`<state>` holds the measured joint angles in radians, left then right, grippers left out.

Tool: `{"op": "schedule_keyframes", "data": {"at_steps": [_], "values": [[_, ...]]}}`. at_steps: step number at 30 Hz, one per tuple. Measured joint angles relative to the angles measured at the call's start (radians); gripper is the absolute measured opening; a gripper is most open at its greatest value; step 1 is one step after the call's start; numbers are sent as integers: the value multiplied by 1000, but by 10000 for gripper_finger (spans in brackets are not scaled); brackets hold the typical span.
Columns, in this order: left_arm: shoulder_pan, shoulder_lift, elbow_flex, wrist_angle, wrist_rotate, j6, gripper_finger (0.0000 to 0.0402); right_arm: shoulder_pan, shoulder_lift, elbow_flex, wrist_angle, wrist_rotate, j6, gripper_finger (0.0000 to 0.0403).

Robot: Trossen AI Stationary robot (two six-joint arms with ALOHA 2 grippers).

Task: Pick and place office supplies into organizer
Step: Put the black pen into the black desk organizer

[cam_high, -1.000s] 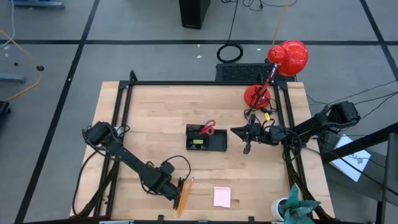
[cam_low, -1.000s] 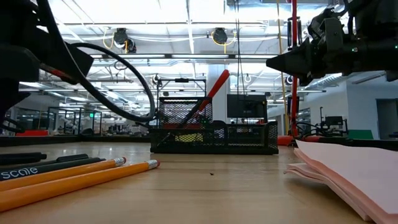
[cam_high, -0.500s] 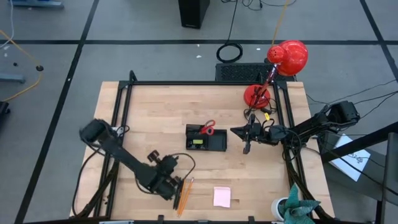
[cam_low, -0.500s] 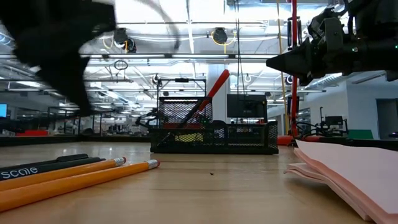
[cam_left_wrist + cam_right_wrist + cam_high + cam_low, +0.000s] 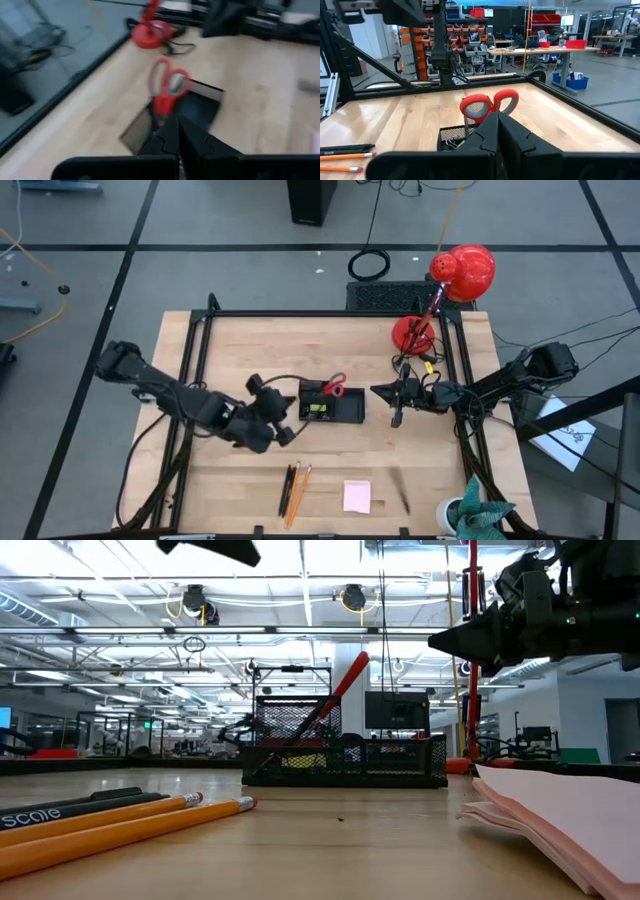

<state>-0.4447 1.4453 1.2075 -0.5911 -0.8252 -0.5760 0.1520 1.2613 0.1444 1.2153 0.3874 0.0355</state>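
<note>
The left gripper is seen just beside the organizer, fingers pressed together on nothing visible (whether something thin is carried cannot be told). The scissors stand in the organizer's taller section. 2 pencils and the dark pens lie near the table's front edge, the sticky-note pad beside them. The right gripper hangs pinched and empty just beyond the organizer's other end. Any release is best made squarely above a compartment, clear of the handles.
</note>
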Motion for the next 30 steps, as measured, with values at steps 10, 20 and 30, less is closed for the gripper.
{"op": "schedule_keyframes", "data": {"at_steps": [10,20,30], "values": [[27,98,0,63,156,50,2,0,0,0,-16,0,3,4],[18,133,0,47,196,44,5,-1,0,0,-48,-77,20,4],[9,133,0,9,188,49,4,-14,-72,0,0,-358,48,4]]}}
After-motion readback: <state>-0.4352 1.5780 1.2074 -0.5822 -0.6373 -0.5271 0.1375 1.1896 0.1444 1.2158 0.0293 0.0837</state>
